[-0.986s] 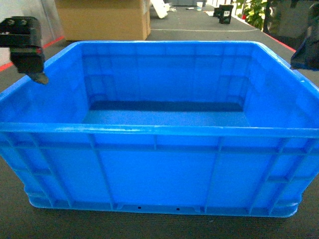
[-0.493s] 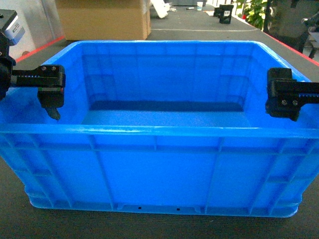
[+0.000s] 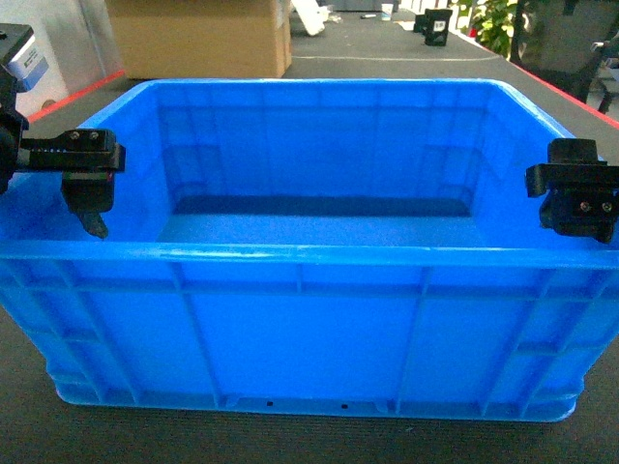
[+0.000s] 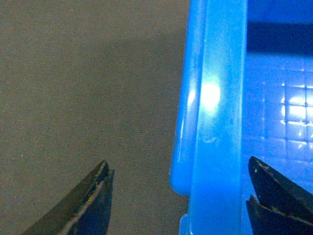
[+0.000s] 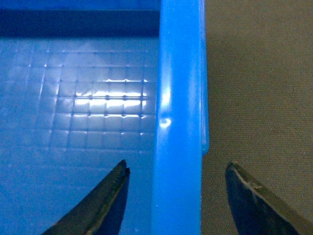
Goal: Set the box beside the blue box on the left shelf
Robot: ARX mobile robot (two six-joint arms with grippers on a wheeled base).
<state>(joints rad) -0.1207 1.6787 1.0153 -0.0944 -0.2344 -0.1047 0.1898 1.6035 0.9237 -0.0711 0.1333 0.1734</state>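
**Pre-grasp: both claws astride the crate rim, no lift yet**

Your box [image 3: 309, 251] sits flat on the dark worktop [image 3: 29, 435], close in front of the head camera, floor bare. Left claw [image 4: 178, 196] is spread, one finger outside the left wall, one inside; rim runs between them, untouched. Right claw [image 5: 178, 200] likewise spread astride the right rim.

Judged progress: early. Approach done; you have yet to close, lift, carry and set down. Neither the shelf nor its blue box is in view.

Count: one blue crate, two claws, one cardboard carton [image 3: 198, 37] behind.
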